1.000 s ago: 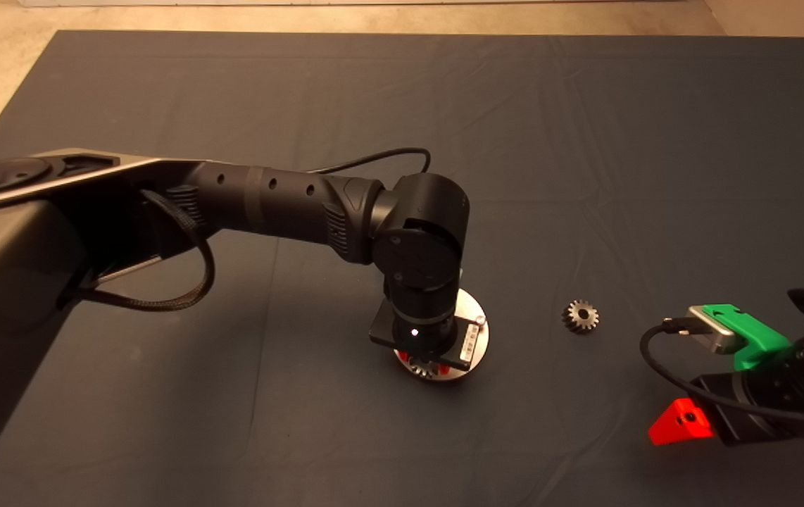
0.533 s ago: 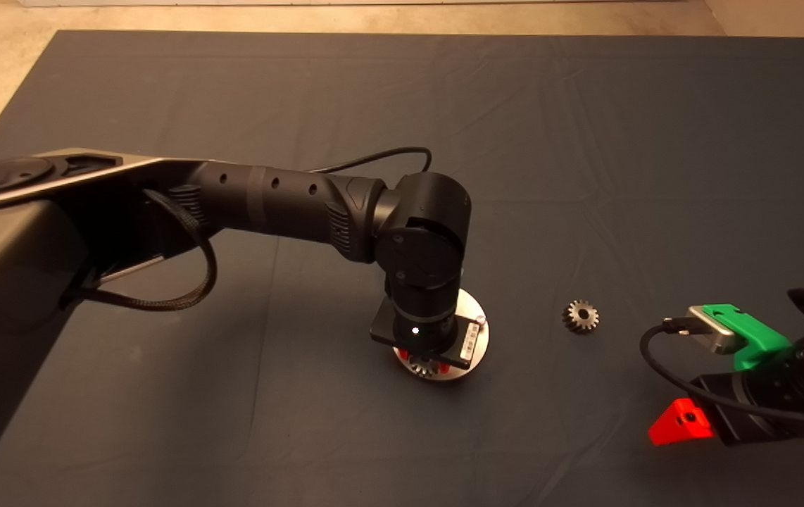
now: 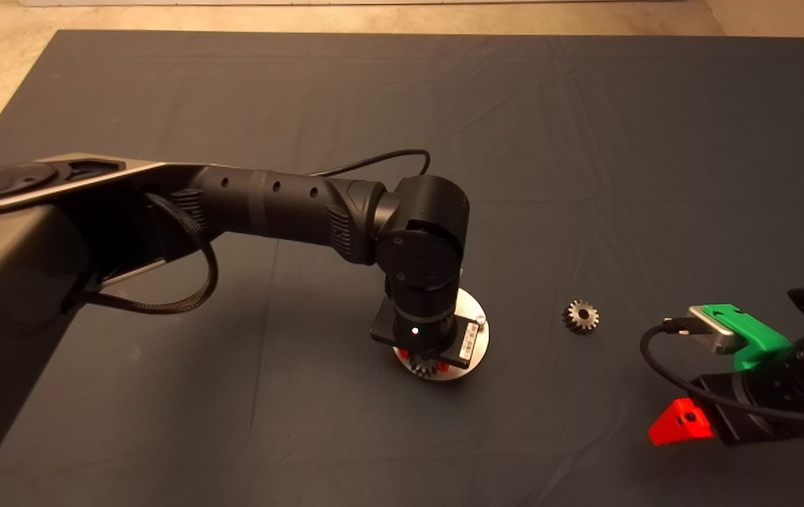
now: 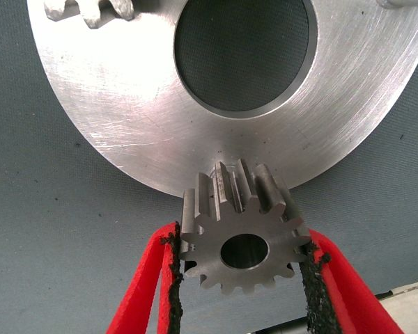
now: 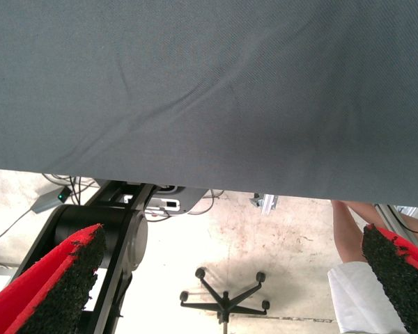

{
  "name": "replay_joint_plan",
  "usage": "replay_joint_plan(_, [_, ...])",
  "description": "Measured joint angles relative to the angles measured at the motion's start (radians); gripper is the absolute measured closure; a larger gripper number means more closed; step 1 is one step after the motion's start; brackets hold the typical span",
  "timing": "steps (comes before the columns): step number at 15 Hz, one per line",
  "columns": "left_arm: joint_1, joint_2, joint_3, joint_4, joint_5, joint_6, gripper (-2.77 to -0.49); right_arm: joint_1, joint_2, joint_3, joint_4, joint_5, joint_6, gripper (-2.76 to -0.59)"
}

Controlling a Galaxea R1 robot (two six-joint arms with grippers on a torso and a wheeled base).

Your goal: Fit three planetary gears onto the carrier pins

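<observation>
**Silver gear clamped over the rim of the disc**

My left gripper has its jaws closed on a bright silver gear, one black pad pressed against the teeth on each side. The gear's centre hole faces my wrist camera, and I hold it at the near rim of the shiny metal disc. Whether the gear is touching the disc or the pin beneath it I cannot tell; the gear itself hides that spot.

On the disc, around its large central hole, the teeth of another gear show at the edge of my wrist view, and a bit of a bare silver pin shows at the right end of the same edge. From the head camera, that pin stands at the disc's rim, just beside my wrist.

My left arm reaches in from the left across the dark mat on the surface, then bends so that the wrist points straight down over the disc.

The darker gear lies on the mat to the right of the disc, well apart from it, between the disc and my right gripper.

That right gripper is parked at the lower right edge with its jaws wide open, holding nothing. Its wrist view looks past the mat to the floor, where a chair base and a person's leg show.
</observation>
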Motion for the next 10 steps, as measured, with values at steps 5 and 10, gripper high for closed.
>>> replay_joint_plan(5, [0.0, -0.003, 0.007, 0.003, -0.001, -0.001, -0.93, 0.0, 0.0, 0.0, 0.0, 0.0, 0.0, -2.73])
replay_joint_plan(10, [0.0, -0.003, 0.012, 0.003, -0.005, -0.002, -1.07, 0.0, 0.0, 0.0, 0.0, 0.0, 0.0, -2.73])
